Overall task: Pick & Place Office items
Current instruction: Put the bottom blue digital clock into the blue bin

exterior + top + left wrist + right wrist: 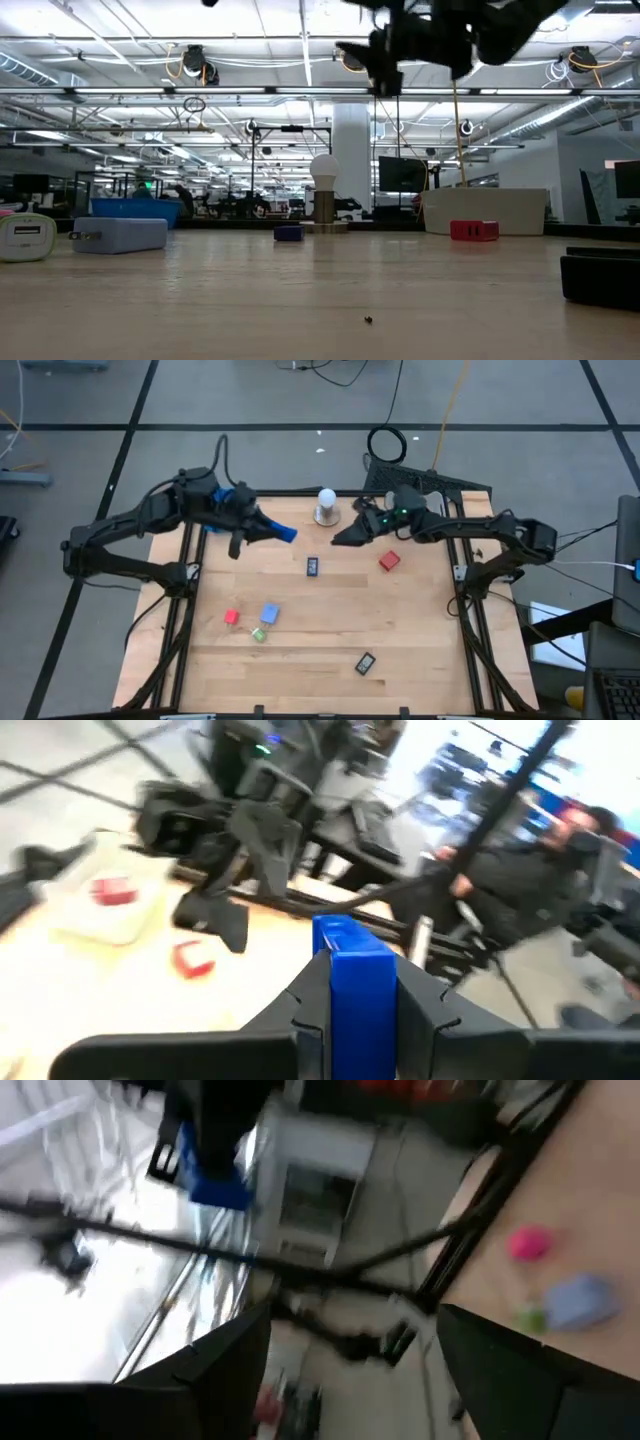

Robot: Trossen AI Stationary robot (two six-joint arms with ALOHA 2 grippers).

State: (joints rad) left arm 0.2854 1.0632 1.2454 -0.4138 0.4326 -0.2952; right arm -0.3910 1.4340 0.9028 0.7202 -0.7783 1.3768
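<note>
The left gripper (272, 528) is hanging above the surface (330, 630) with its jaws clenched on a blue block (352, 982). The right gripper (345, 536), jaws released, is hovering near the red block (389, 561).

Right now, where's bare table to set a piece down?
Free: the near left corner of the table, and the right strip between the red block and the dark piece. Crowded: the small red block, light-blue block and green bit cluster; both pincers at the far edge.
</note>
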